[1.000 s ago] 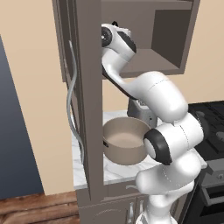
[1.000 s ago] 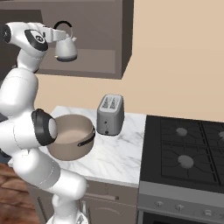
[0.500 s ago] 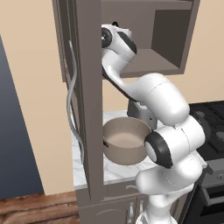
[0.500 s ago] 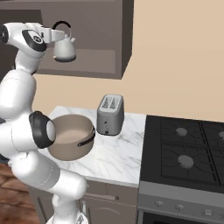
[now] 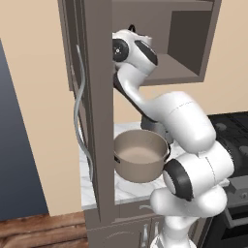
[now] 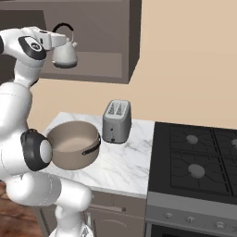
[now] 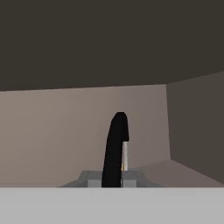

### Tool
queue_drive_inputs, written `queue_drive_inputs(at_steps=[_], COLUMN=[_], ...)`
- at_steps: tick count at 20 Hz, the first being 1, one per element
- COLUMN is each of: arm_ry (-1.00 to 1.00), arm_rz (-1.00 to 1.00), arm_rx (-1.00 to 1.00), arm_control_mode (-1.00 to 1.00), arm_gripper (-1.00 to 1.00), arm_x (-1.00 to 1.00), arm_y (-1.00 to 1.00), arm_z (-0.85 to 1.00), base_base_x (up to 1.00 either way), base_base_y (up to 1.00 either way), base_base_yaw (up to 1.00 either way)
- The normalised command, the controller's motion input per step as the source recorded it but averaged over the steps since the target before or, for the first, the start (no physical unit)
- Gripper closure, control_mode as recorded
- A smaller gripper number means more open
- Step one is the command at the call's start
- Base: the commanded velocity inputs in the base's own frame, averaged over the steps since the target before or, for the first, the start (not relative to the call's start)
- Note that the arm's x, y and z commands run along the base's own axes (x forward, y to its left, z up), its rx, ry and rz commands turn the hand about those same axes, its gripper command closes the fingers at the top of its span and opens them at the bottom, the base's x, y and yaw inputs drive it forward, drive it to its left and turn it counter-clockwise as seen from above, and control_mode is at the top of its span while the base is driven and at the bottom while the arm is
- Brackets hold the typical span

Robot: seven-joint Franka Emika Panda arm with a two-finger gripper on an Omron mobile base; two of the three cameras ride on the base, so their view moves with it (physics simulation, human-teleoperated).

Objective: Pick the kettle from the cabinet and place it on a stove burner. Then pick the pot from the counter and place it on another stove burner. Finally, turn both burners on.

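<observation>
Inside the cabinet (image 6: 92,41), the gripper (image 6: 59,40) was clamped on the kettle (image 6: 64,55) by its black handle (image 7: 114,148)

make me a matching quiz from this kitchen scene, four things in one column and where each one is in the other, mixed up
Things:
1. kettle
2. pot
3. toaster
4. burners

Places:
A. on the marble counter at its near left end, next to the robot's body
B. set in the black cooktop at the right
C. held by its black handle in the gripper, up at the open cabinet
D. on the counter against the wall, beside the cooktop

Pairs: 1-C, 2-A, 3-D, 4-B
</observation>
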Motion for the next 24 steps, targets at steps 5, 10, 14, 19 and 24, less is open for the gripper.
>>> queue_drive_inputs(at_steps=[5, 10, 14, 19, 24], arm_ry=[-0.08, -0.05, -0.01, 0.00, 0.00], arm_rz=[0.00, 0.00, 0.00, 0.00, 0.00], arm_rx=[0.00, 0.00, 0.00, 0.00, 0.04], arm_control_mode=[-1.00, -1.00, -1.00, -1.00, -1.00], arm_gripper=[1.00, 1.00, 1.00, 1.00, 1.00], arm_x=[-0.17, -0.24, -0.22, -0.20, -0.14], arm_y=[-0.33, -0.06, 0.00, -0.01, -0.12], arm_z=[-0.01, 0.00, 0.00, 0.00, 0.00], base_base_x=[0.00, 0.00, 0.00, 0.00, 0.00], base_base_y=[0.00, 0.00, 0.00, 0.00, 0.00], base_base_yaw=[0.00, 0.00, 0.00, 0.00, 0.00])
